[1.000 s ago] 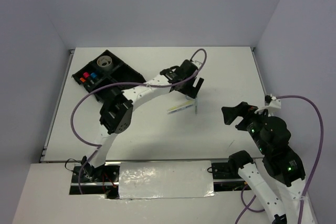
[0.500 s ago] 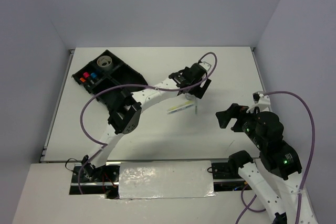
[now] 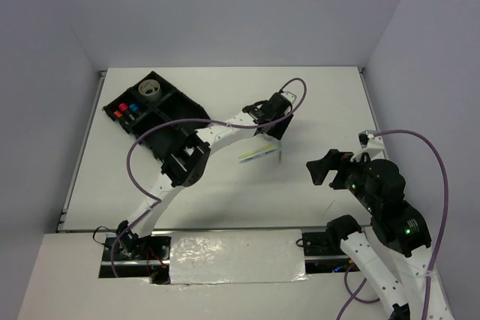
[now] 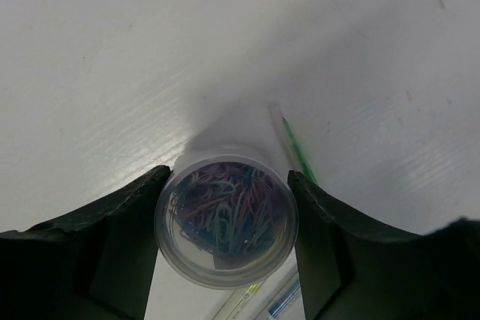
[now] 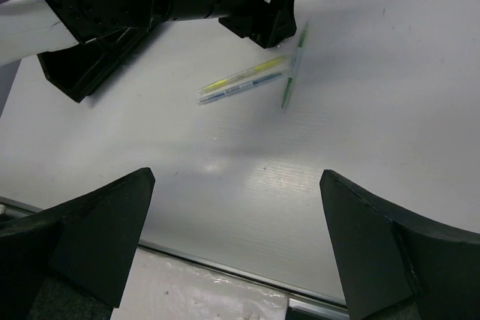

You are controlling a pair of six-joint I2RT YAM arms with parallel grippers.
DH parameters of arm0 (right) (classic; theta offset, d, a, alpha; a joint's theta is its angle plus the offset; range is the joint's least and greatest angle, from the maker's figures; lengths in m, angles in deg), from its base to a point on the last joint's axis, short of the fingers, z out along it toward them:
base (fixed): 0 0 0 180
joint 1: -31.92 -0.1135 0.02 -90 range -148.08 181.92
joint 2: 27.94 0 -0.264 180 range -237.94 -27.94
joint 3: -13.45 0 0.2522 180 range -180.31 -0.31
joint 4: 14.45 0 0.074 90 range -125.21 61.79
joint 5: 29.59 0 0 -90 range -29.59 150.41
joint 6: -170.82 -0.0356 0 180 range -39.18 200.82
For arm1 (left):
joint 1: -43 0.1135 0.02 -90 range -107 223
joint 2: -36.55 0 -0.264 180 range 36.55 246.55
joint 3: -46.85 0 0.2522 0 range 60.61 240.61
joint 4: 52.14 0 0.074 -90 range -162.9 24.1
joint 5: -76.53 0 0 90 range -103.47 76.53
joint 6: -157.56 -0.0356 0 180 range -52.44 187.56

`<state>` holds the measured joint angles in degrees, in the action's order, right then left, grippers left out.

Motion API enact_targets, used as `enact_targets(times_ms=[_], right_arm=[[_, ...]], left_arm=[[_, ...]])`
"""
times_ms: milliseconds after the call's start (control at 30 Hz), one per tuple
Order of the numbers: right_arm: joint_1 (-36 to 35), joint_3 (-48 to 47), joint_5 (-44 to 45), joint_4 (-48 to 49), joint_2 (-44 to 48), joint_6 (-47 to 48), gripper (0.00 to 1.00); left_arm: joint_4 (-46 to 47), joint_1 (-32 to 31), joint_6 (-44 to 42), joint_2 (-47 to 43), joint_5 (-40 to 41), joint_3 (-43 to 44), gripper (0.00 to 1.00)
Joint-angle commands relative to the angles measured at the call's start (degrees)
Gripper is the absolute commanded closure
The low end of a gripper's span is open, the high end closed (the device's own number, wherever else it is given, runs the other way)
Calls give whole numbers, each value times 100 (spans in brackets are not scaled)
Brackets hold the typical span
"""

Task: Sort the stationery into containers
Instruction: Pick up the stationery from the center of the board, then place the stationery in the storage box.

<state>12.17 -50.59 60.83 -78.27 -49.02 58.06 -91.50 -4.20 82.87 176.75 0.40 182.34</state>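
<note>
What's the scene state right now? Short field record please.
left gripper: jaws appear closed against both sides of a clear tub of paper clips, on the table
right gripper: open, empty, above the table
pens: loose on the table beside the tub
tray: far left; holds highlighters and a tape roll

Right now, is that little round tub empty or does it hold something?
Not empty: the clear tub holds a tangle of coloured paper clips.
</note>
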Motion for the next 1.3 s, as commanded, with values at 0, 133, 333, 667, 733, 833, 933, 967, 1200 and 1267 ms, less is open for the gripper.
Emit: enact_targets(times_ms=[0, 133, 333, 667, 733, 833, 933, 967, 1200, 1267], right_arm=[[-20, -26, -166, 286, 8, 123, 0], [-29, 53, -271, 357, -54, 158, 0], [-47, 194, -534, 524, -133, 132, 0], [-29, 826, -1519, 1402, -748, 53, 0], [-38, 1002, -1624, 1683, -924, -17, 0], [-47, 1196, -1616, 2035, -1117, -79, 0], [-38, 1275, -1467, 2255, -1520, -61, 0], [-38, 1284, -1232, 2325, -1783, -44, 0], [-38, 1021, -104, 2554, -3164, -264, 0], [-38, 951, -95, 2729, -3611, -255, 2]], left_arm=[[380, 53, -2, -475, 265, -52, 64], [486, 175, 191, -1248, 800, -640, 66], [-304, 930, 1043, -2400, 1689, -1369, 67], [-384, 2821, 1229, -3377, 864, -2400, 53], [-375, 3049, 1229, -3289, 723, -2278, 49], [-383, 3269, 1334, -2921, 443, -2067, 46], [-515, 3349, 1387, -2665, 380, -1838, 46], [-533, 3349, 1404, -2560, 423, -1820, 45], [-366, 3419, 1606, -2515, 450, -2241, 21], [-462, 3437, 1668, -2471, 441, -2198, 12]])
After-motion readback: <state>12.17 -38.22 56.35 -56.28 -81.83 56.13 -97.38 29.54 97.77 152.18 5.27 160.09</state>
